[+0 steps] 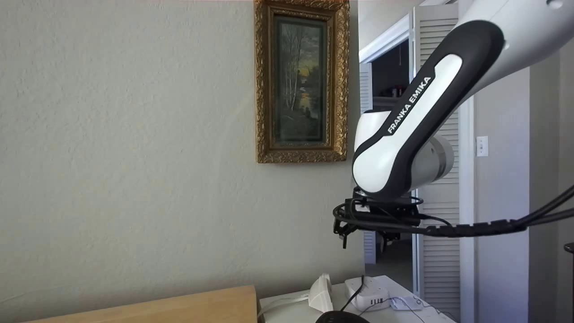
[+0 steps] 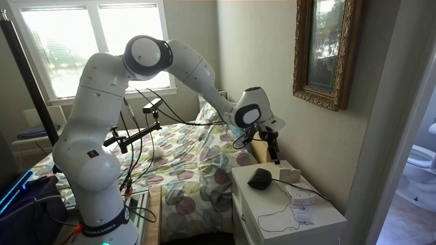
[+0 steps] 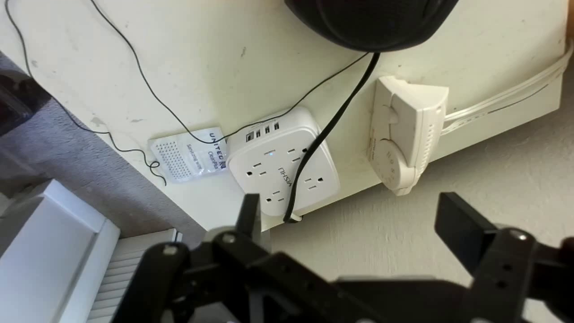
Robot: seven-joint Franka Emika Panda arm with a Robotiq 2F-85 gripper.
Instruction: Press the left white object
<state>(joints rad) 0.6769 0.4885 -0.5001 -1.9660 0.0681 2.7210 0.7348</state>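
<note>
A white device with a round dial and slanted face stands on the white cabinet top against the wall. It shows in both exterior views (image 1: pixel 320 294) (image 2: pixel 290 175) and right of centre in the wrist view (image 3: pixel 406 134). A white power strip with outlets and USB ports (image 1: pixel 370 294) (image 2: pixel 301 195) (image 3: pixel 282 166) lies beside it; which white object counts as left depends on the view. My gripper (image 1: pixel 364 242) (image 2: pixel 276 159) (image 3: pixel 350 208) is open and empty. It hangs above the cabinet, near the wall, apart from both objects.
A black rounded device (image 2: pixel 260 178) (image 3: pixel 372 22) stands near the white device; its black cable crosses the power strip. A United wipe packet (image 2: pixel 301 214) (image 3: pixel 188 154) and thin wires lie on the cabinet top (image 2: pixel 252 200). A framed picture (image 1: pixel 264 89) hangs on the wall. A wooden headboard (image 1: pixel 202 309) adjoins the cabinet.
</note>
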